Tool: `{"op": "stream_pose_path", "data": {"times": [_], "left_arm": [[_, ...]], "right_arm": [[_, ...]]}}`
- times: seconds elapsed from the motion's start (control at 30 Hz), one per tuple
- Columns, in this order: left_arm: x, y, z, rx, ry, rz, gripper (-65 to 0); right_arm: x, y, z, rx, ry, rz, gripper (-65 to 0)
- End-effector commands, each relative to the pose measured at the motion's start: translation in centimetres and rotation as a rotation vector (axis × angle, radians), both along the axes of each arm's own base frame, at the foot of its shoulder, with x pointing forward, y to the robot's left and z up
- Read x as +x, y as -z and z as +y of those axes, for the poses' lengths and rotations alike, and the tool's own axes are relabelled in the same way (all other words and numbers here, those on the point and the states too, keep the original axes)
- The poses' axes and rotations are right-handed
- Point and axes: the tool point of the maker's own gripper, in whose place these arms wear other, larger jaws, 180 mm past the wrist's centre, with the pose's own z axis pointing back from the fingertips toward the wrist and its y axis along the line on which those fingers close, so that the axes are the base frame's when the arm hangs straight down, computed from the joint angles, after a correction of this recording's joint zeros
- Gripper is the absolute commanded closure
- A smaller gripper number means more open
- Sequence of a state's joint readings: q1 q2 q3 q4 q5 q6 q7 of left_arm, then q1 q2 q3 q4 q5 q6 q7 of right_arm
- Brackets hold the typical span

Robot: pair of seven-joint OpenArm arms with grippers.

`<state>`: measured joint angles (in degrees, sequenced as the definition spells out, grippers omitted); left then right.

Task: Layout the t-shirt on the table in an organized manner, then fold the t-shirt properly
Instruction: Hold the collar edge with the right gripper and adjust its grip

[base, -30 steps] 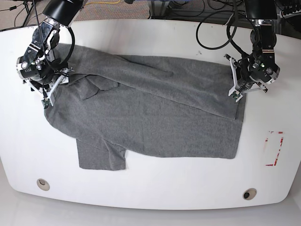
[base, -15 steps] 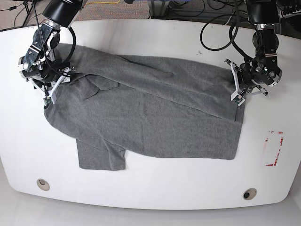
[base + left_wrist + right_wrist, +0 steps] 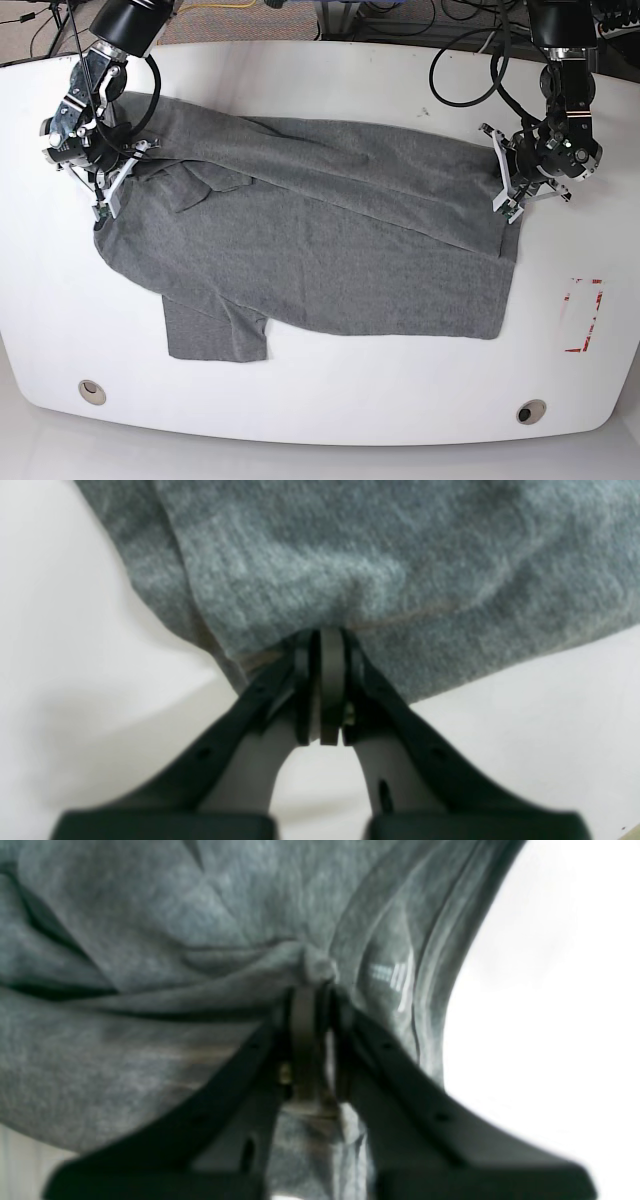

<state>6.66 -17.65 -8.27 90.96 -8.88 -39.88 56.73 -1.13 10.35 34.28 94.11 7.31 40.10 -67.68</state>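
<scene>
Two grips set: right gripper at base-view left pinched on the t-shirt, left gripper opposite clamped on its edge. Heaped askew on the table; best lifted together, pulled evenly apart, kept taut.

A heather-grey t-shirt of soft, matt knit cloth, its weave fuzzy and faintly mottled, lies over a glossy white table whose smooth top throws back pale reflections. Two round grommets, one at seven o'clock and one at five o'clock, have a dull metallic sheen. At three o'clock a red-and-white sticker looks like thin paper. The left gripper and the right gripper have fingers of dark, smooth, semi-matt plastic with paler grey pads. Black cables at one o'clock look rubbery and slightly shiny.
</scene>
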Motion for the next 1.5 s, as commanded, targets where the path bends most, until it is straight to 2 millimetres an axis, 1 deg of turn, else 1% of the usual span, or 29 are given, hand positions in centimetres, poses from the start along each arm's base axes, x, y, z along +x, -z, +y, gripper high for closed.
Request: {"op": "stream_pose_path", "data": {"times": [0.0,0.23,0.33,0.57,0.73,0.83,0.9,0.97,1.0,1.03,1.07,1.13,1.2,1.33,1.4,1.47], "left_arm": [[-2.3,1.2,1.7,0.087,-0.005,0.097,0.0],[-2.6,1.2,2.3,0.1,-0.004,0.105,0.0],[-3.2,1.5,2.3,0.1,-0.003,0.118,0.0],[-3.5,1.7,2.3,0.1,-0.003,0.125,0.0],[-3.4,1.6,2.2,0.101,-0.002,0.123,0.0],[-3.4,1.6,2.2,0.101,-0.002,0.123,0.0],[-3.4,1.6,2.2,0.101,-0.002,0.123,0.0],[-3.5,1.7,2.3,0.1,-0.003,0.125,0.0],[-3.5,1.7,2.3,0.1,-0.003,0.125,0.0],[-3.4,1.6,2.3,0.1,-0.003,0.123,0.0],[-3.4,1.6,2.3,0.1,-0.003,0.123,0.0],[-3.4,1.6,2.3,0.1,-0.003,0.123,0.0],[-3.4,1.6,2.3,0.1,-0.003,0.123,0.0],[-3.4,1.6,2.3,0.1,-0.003,0.123,0.0],[-3.4,1.6,2.3,0.1,-0.003,0.123,0.0],[-3.4,1.6,2.3,0.1,-0.003,0.123,0.0]], "right_arm": [[1.3,-1.6,-0.9,-0.03,-0.002,-0.053,-4.1],[1.7,-2.8,-2.0,-0.07,-0.01,-0.072,-3.5],[2.4,-3.7,-2.2,-0.084,-0.013,-0.097,-3.5],[4.1,-5.2,-2.9,-0.104,-0.013,-0.138,-3.5],[4.2,-5.5,-3.0,-0.107,-0.012,-0.137,-5.1],[3.5,-5.1,-3.1,-0.113,-0.009,-0.1,-15.1],[3.1,-5.2,-3.2,-0.121,-0.004,-0.086,-26.0],[2.1,-4.9,-3.1,-0.129,-0.006,-0.071,-38.4],[1.9,-4.9,-3.0,-0.132,-0.008,-0.071,-40.9],[1.7,-4.7,-2.6,-0.123,-0.011,-0.07,-44.9],[1.6,-4.3,-1.9,-0.101,-0.012,-0.073,-46.5],[1.7,-4.0,-1.1,-0.072,-0.014,-0.086,-46.5],[1.6,-3.8,-0.9,-0.067,-0.014,-0.087,-45.5],[0.8,-2.5,-0.7,-0.041,-0.009,-0.051,-44.2],[0.7,-2.0,-0.6,-0.03,-0.007,-0.042,-44.2],[0.7,-1.7,-0.6,-0.021,-0.005,-0.041,-42.8]]}}
